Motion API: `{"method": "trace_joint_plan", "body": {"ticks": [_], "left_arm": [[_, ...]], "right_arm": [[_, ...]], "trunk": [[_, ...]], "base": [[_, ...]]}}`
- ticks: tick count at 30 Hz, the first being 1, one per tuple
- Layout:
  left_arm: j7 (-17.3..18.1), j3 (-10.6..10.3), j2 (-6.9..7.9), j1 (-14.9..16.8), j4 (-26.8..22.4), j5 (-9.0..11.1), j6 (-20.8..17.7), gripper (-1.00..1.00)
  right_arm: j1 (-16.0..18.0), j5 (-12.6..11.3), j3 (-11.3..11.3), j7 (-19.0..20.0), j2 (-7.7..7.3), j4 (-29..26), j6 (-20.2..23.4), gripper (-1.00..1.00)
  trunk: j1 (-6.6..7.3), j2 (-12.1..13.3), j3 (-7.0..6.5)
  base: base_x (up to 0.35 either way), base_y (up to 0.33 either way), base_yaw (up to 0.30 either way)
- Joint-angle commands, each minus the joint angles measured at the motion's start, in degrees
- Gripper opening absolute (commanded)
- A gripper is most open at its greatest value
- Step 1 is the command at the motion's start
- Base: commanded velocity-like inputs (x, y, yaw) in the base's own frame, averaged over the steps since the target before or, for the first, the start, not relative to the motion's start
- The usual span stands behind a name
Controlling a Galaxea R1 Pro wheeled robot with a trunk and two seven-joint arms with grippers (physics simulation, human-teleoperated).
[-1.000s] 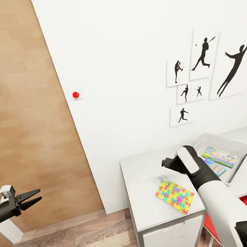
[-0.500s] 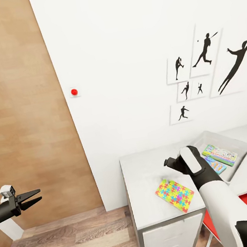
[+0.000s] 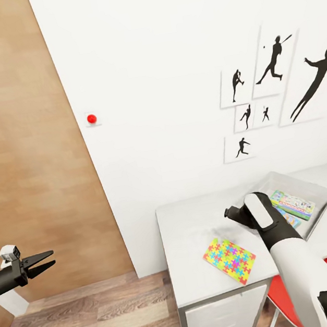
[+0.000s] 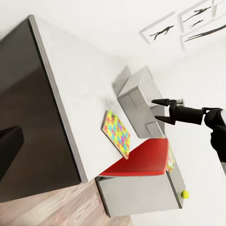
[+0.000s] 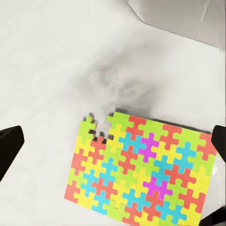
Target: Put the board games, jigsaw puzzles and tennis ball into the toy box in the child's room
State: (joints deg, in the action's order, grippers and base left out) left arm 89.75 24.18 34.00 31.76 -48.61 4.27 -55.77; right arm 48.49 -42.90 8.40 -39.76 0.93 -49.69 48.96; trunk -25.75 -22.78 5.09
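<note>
A multicolour jigsaw puzzle (image 3: 230,259) lies flat near the front of the pale grey table (image 3: 188,233). My right gripper (image 3: 228,213) hovers open just beyond it, beside the light-grey toy box (image 3: 281,180). In the right wrist view the jigsaw puzzle (image 5: 141,167) lies between the wide-spread fingertips (image 5: 9,146), untouched. Two board games lie in the toy box, a busy multicolour one (image 3: 295,204) and a small blue one (image 3: 286,217). My left gripper (image 3: 39,261) hangs open and empty, far left over the floor. In the left wrist view a tennis ball (image 4: 185,193) sits on the table's far part.
Black baseball-player posters (image 3: 274,61) hang on the white wall above the table. A red dome (image 3: 91,119) is fixed to the wall at the left. A red chair (image 3: 289,291) stands under the table by my right arm. Brown plank floor (image 3: 93,322) stretches left of the table.
The head view has shifted a little. My right gripper has moved slightly right, toward the toy box, still open above the table. The left gripper has not moved.
</note>
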Motion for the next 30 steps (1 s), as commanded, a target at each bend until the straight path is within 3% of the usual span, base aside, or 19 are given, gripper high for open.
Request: {"method": "trace_joint_plan", "body": {"ticks": [1, 7, 16, 30], "left_arm": [[0.25, -0.01, 0.01, 0.05, 0.0, -0.05, -0.6, 1.0], [0.25, -0.07, 0.01, 0.05, 0.0, -0.05, -0.59, 1.0], [0.25, -0.1, 0.01, 0.05, 0.0, -0.05, -0.63, 1.0], [0.25, -0.1, 0.01, 0.05, 0.0, -0.05, -0.58, 1.0]], "right_arm": [[0.05, -0.67, 0.13, -0.58, -0.2, -0.07, 0.01, 1.0], [0.03, -0.69, 0.13, -0.58, -1.02, -0.02, -0.08, 1.0], [0.03, -0.54, 0.09, -0.31, -1.1, 4.14, -1.52, 1.0], [0.03, -0.46, 0.08, 0.06, -1.19, 4.77, -2.09, 1.0]], "trunk": [[-0.04, -0.14, 0.23], [-0.04, -0.14, 0.8], [-0.04, -0.14, 1.65], [-0.04, -0.14, 2.97]], "base": [[0.004, -0.004, 0.0], [0.001, -0.001, 0.0], [0.0, 0.0, 0.0], [0.0, 0.0, 0.0]]}}
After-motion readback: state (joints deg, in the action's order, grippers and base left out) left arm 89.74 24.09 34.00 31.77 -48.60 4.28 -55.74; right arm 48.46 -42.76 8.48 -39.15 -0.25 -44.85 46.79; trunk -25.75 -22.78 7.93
